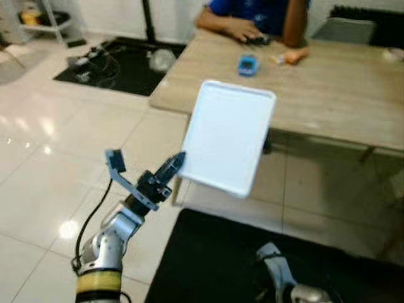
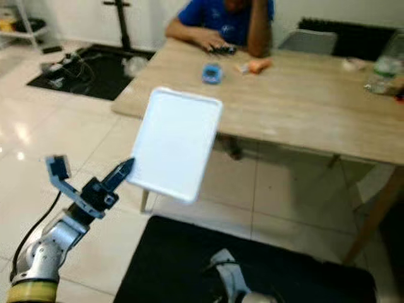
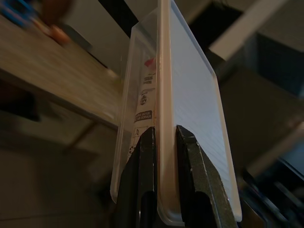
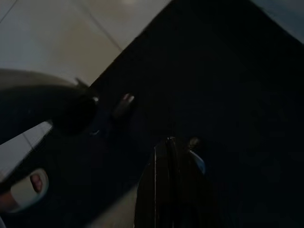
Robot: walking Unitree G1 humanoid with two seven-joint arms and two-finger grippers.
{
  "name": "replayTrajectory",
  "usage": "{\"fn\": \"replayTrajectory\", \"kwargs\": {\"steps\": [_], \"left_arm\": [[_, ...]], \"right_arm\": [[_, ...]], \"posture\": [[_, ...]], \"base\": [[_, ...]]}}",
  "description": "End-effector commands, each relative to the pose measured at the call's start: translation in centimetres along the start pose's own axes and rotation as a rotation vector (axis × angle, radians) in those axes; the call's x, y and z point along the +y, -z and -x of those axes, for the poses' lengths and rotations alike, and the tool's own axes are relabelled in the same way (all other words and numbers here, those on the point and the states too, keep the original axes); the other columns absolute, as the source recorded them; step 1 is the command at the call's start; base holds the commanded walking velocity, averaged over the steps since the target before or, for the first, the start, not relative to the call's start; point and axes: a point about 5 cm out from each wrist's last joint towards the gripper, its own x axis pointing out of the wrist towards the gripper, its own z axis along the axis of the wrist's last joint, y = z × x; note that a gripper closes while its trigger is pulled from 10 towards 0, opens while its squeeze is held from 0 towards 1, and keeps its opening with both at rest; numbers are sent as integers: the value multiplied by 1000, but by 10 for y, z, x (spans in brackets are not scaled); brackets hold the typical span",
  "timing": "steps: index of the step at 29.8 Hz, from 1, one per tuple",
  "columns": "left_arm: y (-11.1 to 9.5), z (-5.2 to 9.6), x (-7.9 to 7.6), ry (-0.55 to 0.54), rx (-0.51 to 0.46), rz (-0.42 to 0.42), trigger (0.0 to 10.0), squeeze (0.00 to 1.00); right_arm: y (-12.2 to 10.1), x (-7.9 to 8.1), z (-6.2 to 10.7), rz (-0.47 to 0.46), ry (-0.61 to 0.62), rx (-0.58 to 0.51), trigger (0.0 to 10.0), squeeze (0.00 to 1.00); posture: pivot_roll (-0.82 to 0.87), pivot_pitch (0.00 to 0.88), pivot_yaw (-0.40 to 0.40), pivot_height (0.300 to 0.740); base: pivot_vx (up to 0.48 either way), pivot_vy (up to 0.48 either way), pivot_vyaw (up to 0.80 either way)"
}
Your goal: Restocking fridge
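Observation:
My left gripper (image 1: 178,161) is raised in front of me and shut on the lower edge of a flat white box (image 1: 230,136), holding it up on edge and tilted. In the left wrist view the two black fingers (image 3: 190,161) pinch the box's white lid rim (image 3: 164,95). A clear shell beside the rim shows a labelled packet (image 3: 145,102) inside. My right arm (image 1: 278,268) hangs low over a black mat. Its gripper (image 4: 166,142) looks shut with nothing in it, in a very dark wrist view.
A long wooden table (image 1: 328,95) stands ahead with a person (image 1: 252,16) seated at its far side, and a small blue object (image 1: 247,64) and an orange item (image 1: 293,57) on top. A black mat (image 1: 240,252) lies underfoot; another with cables (image 1: 120,63) lies far left.

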Motion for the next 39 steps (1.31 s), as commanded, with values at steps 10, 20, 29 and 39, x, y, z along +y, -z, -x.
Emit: {"fn": "replayTrajectory", "kwargs": {"steps": [10,20,29,39], "left_arm": [[2,5,-8,63,47,-31,10000,0],[-2,14,-9,65,75,-62,10000,0],[-11,23,-7,23,52,-93,10000,0],[-27,19,5,-101,-127,-101,10000,0]], "right_arm": [[-80,-4,2,-240,-246,-486,10000,0],[-132,-34,42,-342,-458,-863,10000,1000],[-159,-53,74,-384,-517,-1125,10000,1000],[-162,-80,82,-585,-271,-1256,10000,1000]], "posture": [[-12,79,-14,740],[-4,82,-22,740],[10,87,-31,740],[21,86,-34,740]], "base": [[0,0,0],[0,0,0],[0,0,0],[0,0,0]]}}
